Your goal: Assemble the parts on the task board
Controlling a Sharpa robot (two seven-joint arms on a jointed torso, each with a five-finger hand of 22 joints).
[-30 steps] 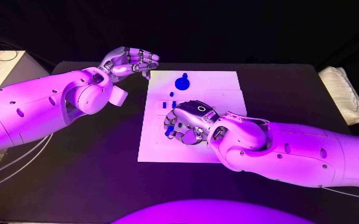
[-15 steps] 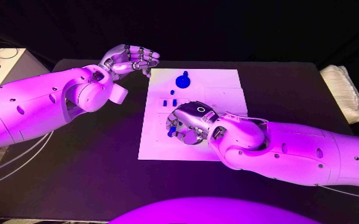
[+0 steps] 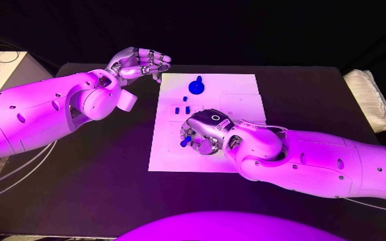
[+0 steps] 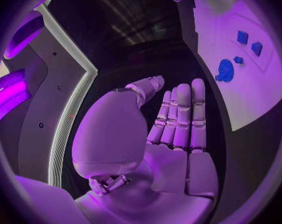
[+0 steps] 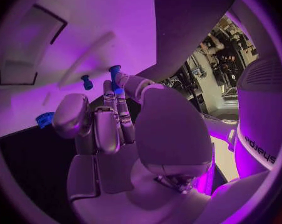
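**benchrat:** Guessing we're mid-placement here? The right hand (image 3: 205, 131) is sitting low over the middle of the task board (image 3: 241, 93), fingers curled in, and in the head view a small blue part (image 3: 186, 139) is peeking out at its fingertips, at about 9 o'clock from the palm.

**servo_sam:** Yeah, that's my read too. In the right wrist view the fingertips (image 5: 118, 82) are closing on a blue peg-like part (image 5: 114, 72), and it looks pinched between thumb and finger. So I'm calling that hand clamped on the part, though I can't tell if the part is down on the board yet.

**benchrat:** And the left hand (image 3: 138, 63)?

**servo_sam:** It's hovering off the board's far-left corner, roughly 10 o'clock from the right hand. In the head view the fingers are curled, but in the left wrist view they're lying straight and side by side with nothing in the palm (image 4: 172, 134). Holding nothing, and I can't tell beyond that.

**benchrat:** Other pieces?

**servo_sam:** A bigger round blue part (image 3: 196, 88) is sitting at 12 o'clock from the right hand, and two small blue blocks (image 3: 181, 109) are lying between them, just beside the knuckles.

**benchrat:** So next?

**servo_sam:** Probably setting the peg down, then opening the fingers to let it go. A shallow pinch could be letting it twist.
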